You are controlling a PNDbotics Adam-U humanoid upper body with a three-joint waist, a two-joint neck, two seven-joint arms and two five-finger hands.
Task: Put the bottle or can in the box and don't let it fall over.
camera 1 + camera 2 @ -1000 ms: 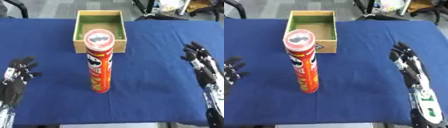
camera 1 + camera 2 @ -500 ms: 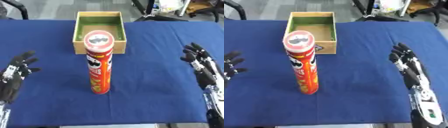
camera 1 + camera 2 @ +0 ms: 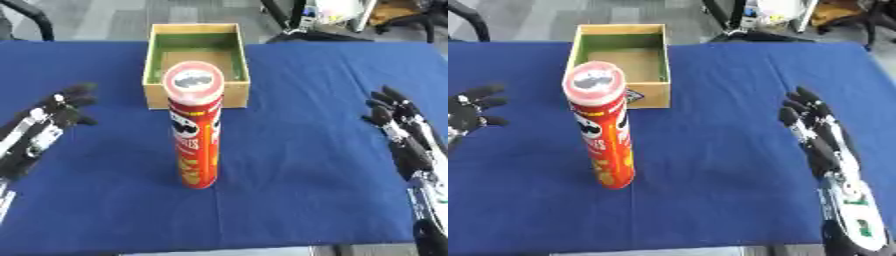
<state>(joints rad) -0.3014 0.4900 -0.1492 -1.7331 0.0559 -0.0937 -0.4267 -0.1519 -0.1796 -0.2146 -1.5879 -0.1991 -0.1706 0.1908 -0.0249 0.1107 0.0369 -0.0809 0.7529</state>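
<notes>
A tall red cardboard crisp can (image 3: 196, 135) with a pale lid stands upright on the blue cloth-covered desk (image 3: 297, 165), just in front of an open wooden box with a green lining (image 3: 194, 54). The left hand (image 3: 45, 125) and right hand (image 3: 820, 135) are open, well apart from it. Being tall and narrow, the can could tip if nudged high or set down askew. The left hand is cut off in the right eye view.
</notes>
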